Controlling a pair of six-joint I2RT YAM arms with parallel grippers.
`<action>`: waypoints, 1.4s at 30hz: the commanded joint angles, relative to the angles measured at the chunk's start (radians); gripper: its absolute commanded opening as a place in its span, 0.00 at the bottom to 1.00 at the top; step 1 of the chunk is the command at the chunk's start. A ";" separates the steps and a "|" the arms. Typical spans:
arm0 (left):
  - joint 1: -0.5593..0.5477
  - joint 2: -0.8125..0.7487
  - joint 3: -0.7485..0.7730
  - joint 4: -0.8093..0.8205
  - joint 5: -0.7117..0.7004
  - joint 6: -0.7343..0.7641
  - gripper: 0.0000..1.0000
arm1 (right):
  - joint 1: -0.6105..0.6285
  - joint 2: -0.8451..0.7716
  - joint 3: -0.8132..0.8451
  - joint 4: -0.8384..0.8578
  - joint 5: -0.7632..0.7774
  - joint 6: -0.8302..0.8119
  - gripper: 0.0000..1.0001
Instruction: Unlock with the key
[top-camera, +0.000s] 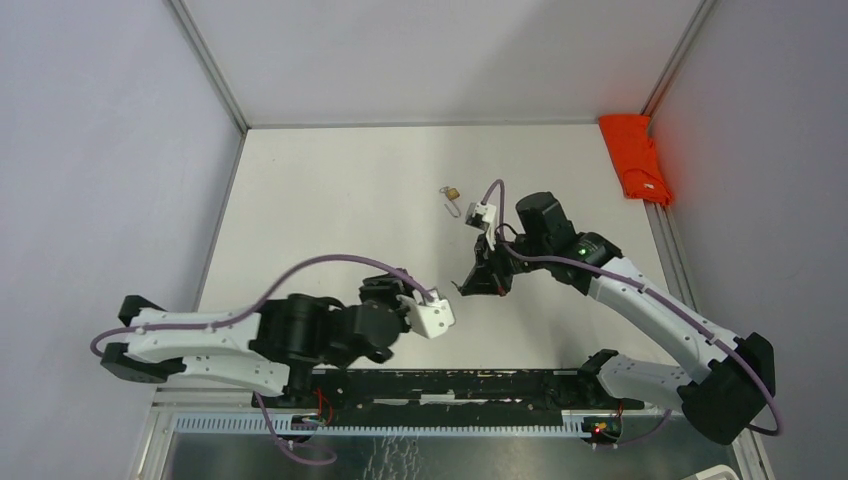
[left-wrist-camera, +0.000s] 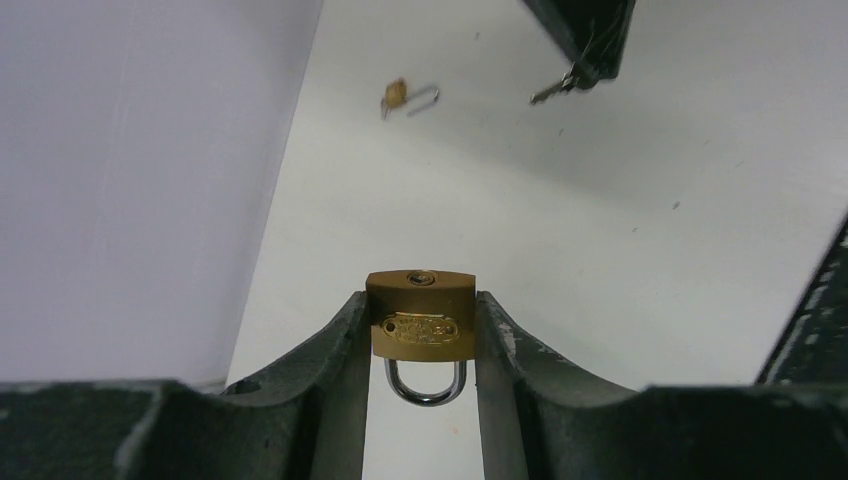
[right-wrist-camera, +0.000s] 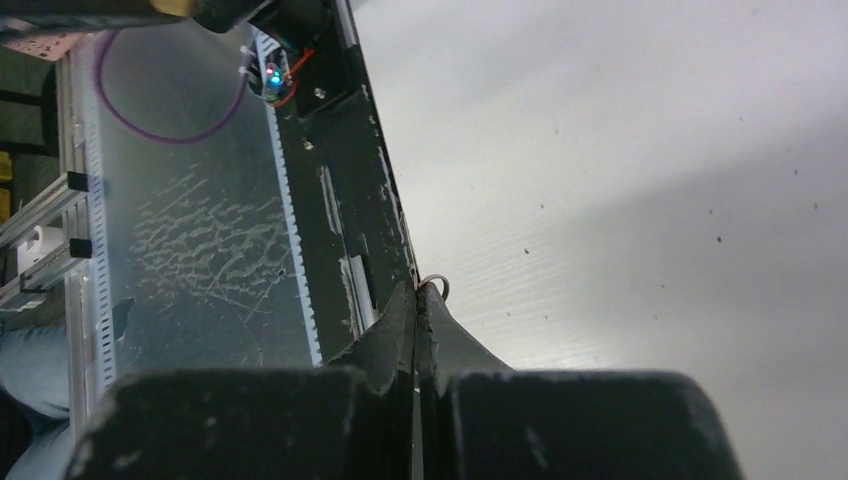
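Left fingers (left-wrist-camera: 330, 380) clamp the padlock (left-wrist-camera: 420, 315), right fingers (right-wrist-camera: 392, 340) pinch the key (left-wrist-camera: 552, 91).

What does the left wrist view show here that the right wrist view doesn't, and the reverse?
Only left wrist: a full view of the brass padlock clamped in the left tool, keyhole end away from the camera, and a second padlock lying on the table. Only right wrist: the scratched metal plate. Both: the shut right tool pinching the key, the black base rail, and the table.
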 joint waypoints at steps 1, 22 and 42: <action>-0.004 -0.069 0.133 -0.035 0.224 -0.014 0.02 | -0.002 -0.016 0.047 0.094 -0.115 -0.004 0.00; -0.002 -0.093 0.209 -0.327 0.373 0.118 0.02 | 0.113 0.066 0.163 0.148 -0.330 0.212 0.00; -0.116 -0.007 0.261 -0.349 0.408 0.088 0.02 | 0.248 0.175 0.132 0.225 -0.349 0.377 0.00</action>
